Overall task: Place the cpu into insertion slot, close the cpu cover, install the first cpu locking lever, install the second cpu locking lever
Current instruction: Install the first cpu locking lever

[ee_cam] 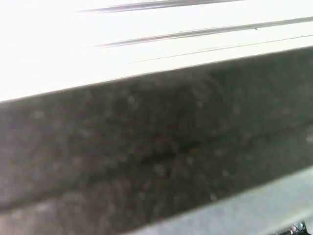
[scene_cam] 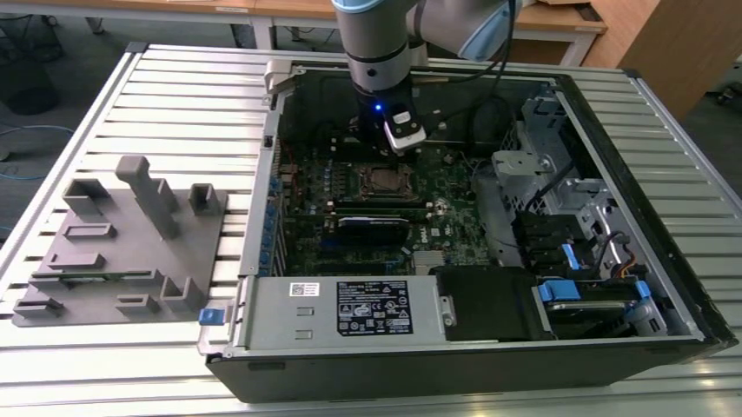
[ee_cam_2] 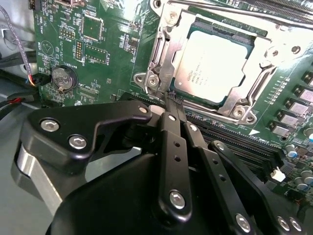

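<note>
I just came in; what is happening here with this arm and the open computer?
A robot arm reaches into an open computer case lying on a slatted table. The cpu sits in the insertion slot, and the cpu cover lies down over it, framing the chip. The gripper, shut, has its tip at a corner of the socket, beside the cover. Whether the locking levers are latched, I cannot tell.

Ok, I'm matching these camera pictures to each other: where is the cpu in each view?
Exterior view: the cpu sits mid-way across the green motherboard, inside the open computer case.
Second wrist view: the cpu lies just beyond the gripper, framed by the silvery cpu cover.
Shared landmark: the long black memory slots beside it.
</note>
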